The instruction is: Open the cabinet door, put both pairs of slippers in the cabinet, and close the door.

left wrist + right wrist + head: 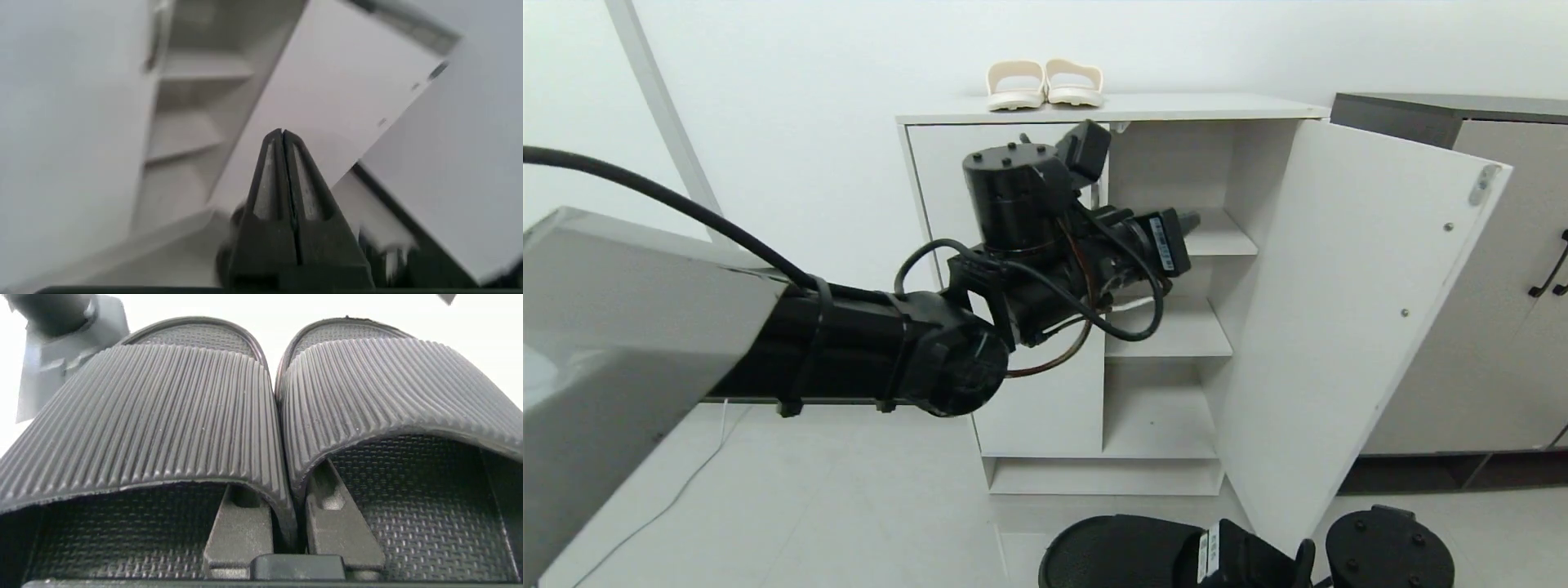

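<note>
The white cabinet (1217, 106) stands against the wall (809, 122), with its right door (1356, 327) swung wide towards 4 o'clock. The door's free edge reaches out over the floor (849, 506) and leaves the right half of the cabinet open from the front. Its left door (939, 188) lies flat and closed at 9 o'clock of the opening. Inside, three bare shelves (1176, 335) are stacked one above another, with open room above each. A grey cabinet (1503, 286) stands just beside the white one at 3 o'clock, behind the open door. The floor is pale, glossy tile, open at 7 o'clock of the cabinet. A pair of cream slippers (1015, 90) sits side by side on the cabinet top at 12 o'clock, near its left end. The left arm (849, 351) stretches in from 9 o'clock across the closed door, its wrist at the mouth of the opening by the upper shelves. Its jaws are pressed tight together, tip to tip, with nothing between them. The right arm's jaws are clamped on the pair of black slippers (163, 416), one finger under each ribbed strap and the two inner side walls pinched between them. That pair hangs low at 6 o'clock, near the open door's bottom corner.
</note>
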{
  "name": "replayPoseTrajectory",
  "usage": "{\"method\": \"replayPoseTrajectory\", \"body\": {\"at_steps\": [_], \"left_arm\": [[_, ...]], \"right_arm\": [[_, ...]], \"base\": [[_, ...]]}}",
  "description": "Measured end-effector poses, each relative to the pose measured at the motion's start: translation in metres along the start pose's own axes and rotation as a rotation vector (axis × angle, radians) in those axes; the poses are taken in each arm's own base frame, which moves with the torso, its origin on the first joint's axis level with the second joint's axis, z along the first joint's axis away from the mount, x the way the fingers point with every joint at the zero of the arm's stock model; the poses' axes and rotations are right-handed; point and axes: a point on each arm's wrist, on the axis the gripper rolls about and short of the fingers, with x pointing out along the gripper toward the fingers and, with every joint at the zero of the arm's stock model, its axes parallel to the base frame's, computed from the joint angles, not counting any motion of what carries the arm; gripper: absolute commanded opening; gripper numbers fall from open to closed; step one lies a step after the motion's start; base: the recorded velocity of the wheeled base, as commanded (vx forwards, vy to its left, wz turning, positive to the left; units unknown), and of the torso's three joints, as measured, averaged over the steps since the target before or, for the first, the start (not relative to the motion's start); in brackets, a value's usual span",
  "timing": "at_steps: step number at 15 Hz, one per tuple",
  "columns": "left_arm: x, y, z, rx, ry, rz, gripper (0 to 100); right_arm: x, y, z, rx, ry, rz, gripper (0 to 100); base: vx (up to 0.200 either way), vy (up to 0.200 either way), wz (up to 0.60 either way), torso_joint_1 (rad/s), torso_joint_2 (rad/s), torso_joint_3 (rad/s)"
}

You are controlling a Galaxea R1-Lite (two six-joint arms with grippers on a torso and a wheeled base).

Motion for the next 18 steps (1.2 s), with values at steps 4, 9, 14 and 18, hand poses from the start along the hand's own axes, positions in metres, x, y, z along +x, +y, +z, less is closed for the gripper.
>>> {"method": "replayPoseTrajectory", "body": {"at_steps": [4,9,14,18], "left_arm": [[-0.048,0.0,0.047,0.022,-0.005,0.089,0],[-0.189,-0.021,0.078,0.069,0.066,0.4,0],[-0.335,-0.045,0.065,0.154,-0.083,0.912,0],[-0.404,-0.076,-0.002,0.257,-0.125,1.127,0]], "right_arm": [[0.008,-0.041,0.015,0.061,-0.073,-0.402,0],[0.018,-0.09,0.034,0.155,-0.111,-0.878,0],[0.03,-0.111,0.042,0.196,-0.134,-1.022,0],[0.031,-0.113,0.038,0.196,-0.121,-1.027,0]], "base": [[0.0,0.0,0.0,0.0,0.0,0.0],[0.0,0.0,0.0,0.0,0.0,0.0],[0.0,0.0,0.0,0.0,0.0,0.0],[0.0,0.0,0.0,0.0,0.0,0.0]]}}
